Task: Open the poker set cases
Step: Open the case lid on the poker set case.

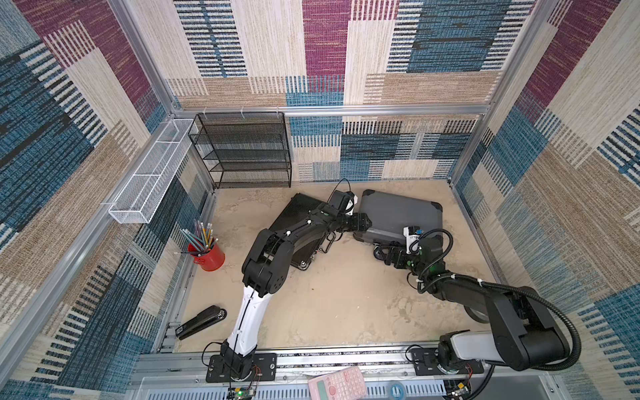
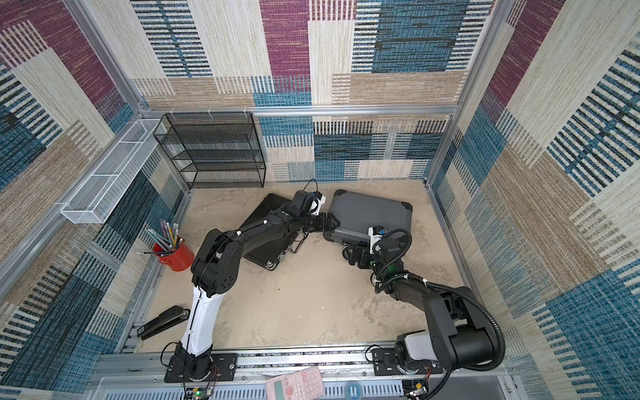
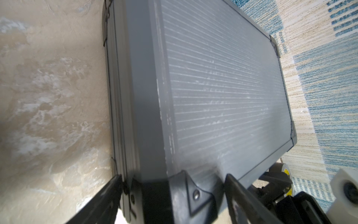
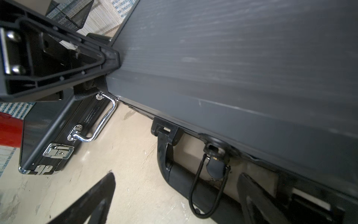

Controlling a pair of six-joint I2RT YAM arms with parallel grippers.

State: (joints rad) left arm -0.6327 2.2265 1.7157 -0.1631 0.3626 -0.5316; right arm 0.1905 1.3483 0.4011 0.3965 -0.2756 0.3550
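Cases both lie flat on the table (image 1: pixel 346 304), and in both top views their lids look shut. We take the grey case (image 1: pixel 401 211) as landmark.

Black ribbed case (image 1: pixel 295 213) sits just beside the grey case on the left arm's side. It is angled away and not touching, and the left arm crosses over its middle. Its chrome handle (image 4: pixel 100 118) and one silver latch (image 4: pixel 58 153) face the open table in front of the grey case. The latch lies flat.

Left claw (image 3: pixel 173 176) is pinching the grey case's black-capped corner, the one nearest the ribbed case. One finger (image 3: pixel 238 195) lies on the lid and the other sits against the side wall at the seam. We cannot tell how hard it presses.

Right claw (image 4: pixel 176 175) is spread wide at the grey case's front edge, gripping nothing. The chunky black handle (image 4: pixel 163 153) lies between its fingers (image 4: pixel 93 199); we cannot tell whether either touches it. Beside the handle, a thin black wire loop (image 4: pixel 209 186) hangs from a round fitting (image 4: pixel 215 145) on that edge.

Red pencil cup (image 1: pixel 209 258) stands well apart from the grey case, beyond the ribbed one.
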